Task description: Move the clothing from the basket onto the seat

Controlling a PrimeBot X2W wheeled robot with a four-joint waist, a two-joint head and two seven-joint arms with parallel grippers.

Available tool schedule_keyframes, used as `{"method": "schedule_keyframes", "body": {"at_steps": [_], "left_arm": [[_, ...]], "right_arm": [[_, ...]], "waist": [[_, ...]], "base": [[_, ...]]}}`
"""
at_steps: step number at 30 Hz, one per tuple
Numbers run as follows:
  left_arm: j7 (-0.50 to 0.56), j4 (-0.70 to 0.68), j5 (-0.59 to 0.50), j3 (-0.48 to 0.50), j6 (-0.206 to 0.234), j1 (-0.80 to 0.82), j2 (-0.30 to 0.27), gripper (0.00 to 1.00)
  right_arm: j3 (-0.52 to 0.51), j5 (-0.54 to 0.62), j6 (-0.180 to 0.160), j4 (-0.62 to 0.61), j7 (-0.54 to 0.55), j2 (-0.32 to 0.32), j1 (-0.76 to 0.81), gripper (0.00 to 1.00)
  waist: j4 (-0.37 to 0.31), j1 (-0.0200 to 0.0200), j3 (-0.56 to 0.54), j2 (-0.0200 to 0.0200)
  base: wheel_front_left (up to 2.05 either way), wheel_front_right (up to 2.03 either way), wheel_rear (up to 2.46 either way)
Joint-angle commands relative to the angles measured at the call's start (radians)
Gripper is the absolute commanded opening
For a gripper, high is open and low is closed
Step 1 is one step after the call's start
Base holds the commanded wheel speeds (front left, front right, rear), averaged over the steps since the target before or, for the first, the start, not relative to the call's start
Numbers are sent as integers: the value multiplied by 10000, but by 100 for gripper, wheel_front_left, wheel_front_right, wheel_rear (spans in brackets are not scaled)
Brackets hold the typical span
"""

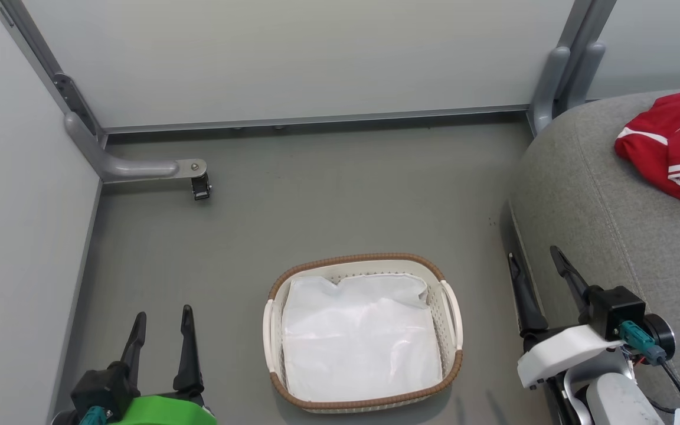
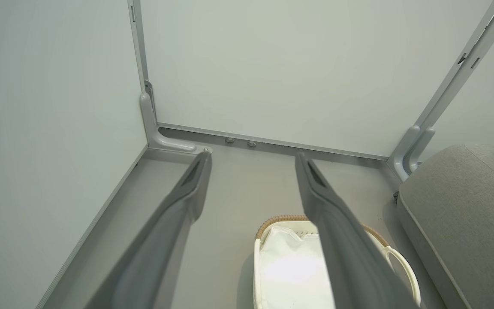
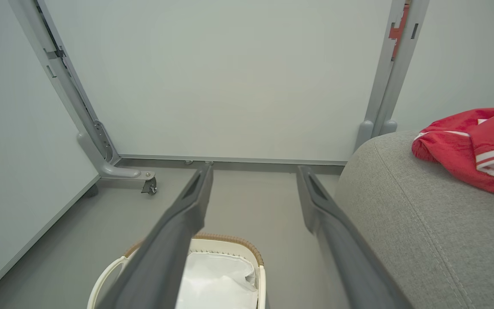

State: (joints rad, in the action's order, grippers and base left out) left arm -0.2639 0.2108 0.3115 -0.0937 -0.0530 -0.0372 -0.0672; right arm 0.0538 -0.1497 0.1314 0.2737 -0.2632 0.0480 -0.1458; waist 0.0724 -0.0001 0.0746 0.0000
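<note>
**STATUS: BASKET HOLDS LINER ONLY, CLOTHING ON SEAT**

**Claws.** Nearest the head camera, the left claw [image 1: 163, 313] has two long dark tapered fingers on a green housing. It hovers over the floor to the left of the basket. Its fingers stand parted with bare floor between them, and it grips nothing. The right claw [image 1: 533, 255] has the same dark fingers on a white housing. It hangs in the gap between the basket and the seat edge, spread just as wide and equally unloaded.

**Basket.** Between the claws sits the small rounded-rectangular cream perforated plastic basket [image 1: 363, 258], with a brown woven rim and two looped side handles. Inside lies a white fabric liner [image 1: 360, 336], lightly creased and bright under the light. Nothing red lies on it. The basket rests on a flat matte grey floor [image 1: 316, 195].

**Seat and clothing.** To the right rises the large grey woven-fabric upholstered seat [image 1: 600, 224], coarse in weave, rounded at the edge and crossed by a stitched seam. Farther back on it lies the red basketball clothing [image 1: 670, 147] with white trim stripes. It is crumpled in soft folds and well apart from the basket. No numerals are legible.

**Background.** Smooth pale wall panels [image 1: 316, 59] in grey metal frames close the far side. A small caster foot [image 1: 200, 188] stands at the left.

**Procedure.** The transfer appears complete. The next move likely calls for no grasp: confirm the liner carries no garment, then hold both claws clear.
</note>
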Motion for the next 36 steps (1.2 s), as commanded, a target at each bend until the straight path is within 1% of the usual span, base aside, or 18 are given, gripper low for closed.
{"method": "schedule_keyframes", "body": {"at_steps": [1, 8, 16, 27, 28, 32, 36], "left_arm": [[-7, -71, -59, 89, -65, -194, 63, 100], [-7, -216, -197, 293, -210, -371, 136, 100], [-7, -183, -281, 308, -350, -360, 164, 100], [-7, -286, -112, 216, -390, -352, 170, 100], [0, -261, -120, 221, -355, -237, 159, 0], [7, 71, -100, 213, -351, -244, 171, 0], [176, 53, 654, 273, -370, -172, 147, 0]], "right_arm": [[23, 18, -14, -92, -22, 48, 190, 100], [97, -52, -14, -184, -22, 47, 460, 100], [220, -125, -14, -171, -22, 46, 442, 100], [274, -210, -14, -139, -22, 45, 424, 100], [279, -152, 0, -149, 0, 2, 355, 0], [292, -177, 0, 155, 7, -50, 506, 0], [222, -999, 0, 104, 180, -27, 515, 0]], "waist": [[-56, 1, -58, 0], [-158, 1, -127, 0], [-218, 1, -155, 0], [-210, 1, -180, 0], [-211, 1, -180, 0], [-213, 1, -183, 0], [-229, 1, -199, 0]], "base": [[0, 0, 0], [0, 0, 0], [0, 0, 0], [0, 0, 0], [0, 0, 0], [0, 0, 0], [0, 0, 0]]}}
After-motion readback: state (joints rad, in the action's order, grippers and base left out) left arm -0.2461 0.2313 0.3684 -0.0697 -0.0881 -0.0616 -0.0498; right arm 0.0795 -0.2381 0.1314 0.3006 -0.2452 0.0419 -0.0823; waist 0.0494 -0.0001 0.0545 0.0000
